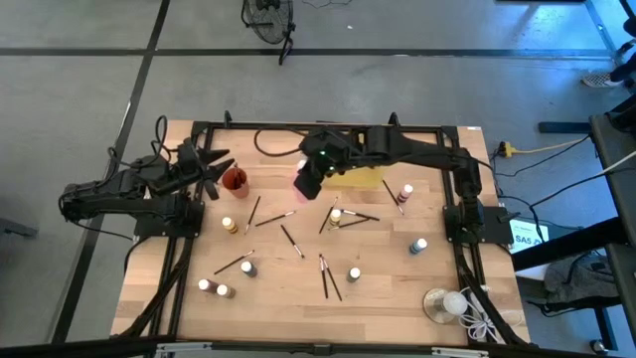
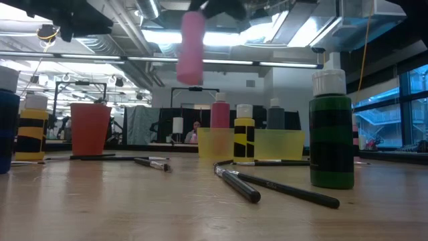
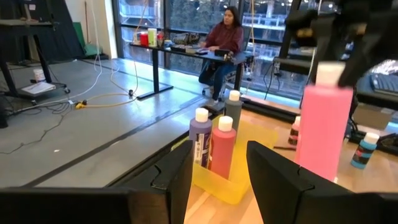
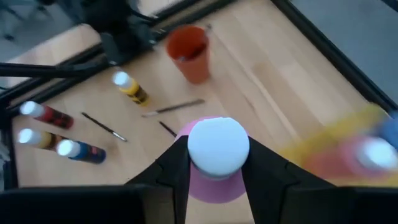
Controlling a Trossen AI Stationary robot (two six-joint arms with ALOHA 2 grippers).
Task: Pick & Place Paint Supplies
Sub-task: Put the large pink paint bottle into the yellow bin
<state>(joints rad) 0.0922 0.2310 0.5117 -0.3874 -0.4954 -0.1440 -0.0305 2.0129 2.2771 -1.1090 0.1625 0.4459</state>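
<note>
A pink paint bottle with a white cap hangs high over the table's far middle, and my right gripper is shut on it. It also shows in the low view as the pink bottle above everything else. Just right of it a yellow tray holds a purple bottle, a red bottle and a grey bottle, all standing upright. Other small bottles and thin brushes lie loose on the wood. My left gripper stands open at the far left, holding nothing. My right gripper pinches the pink bottle at its white cap, one finger on each side. The fingers slant down from above and from the table's right. The bottle's body hangs below them, cap up, lifted clear of the table.
A red cup stands at the far left, next to my left gripper. A clear round dish with a white ball and cord sits at the near right corner. A tall green bottle stands near the low camera. A person sits at a desk beyond the table.
</note>
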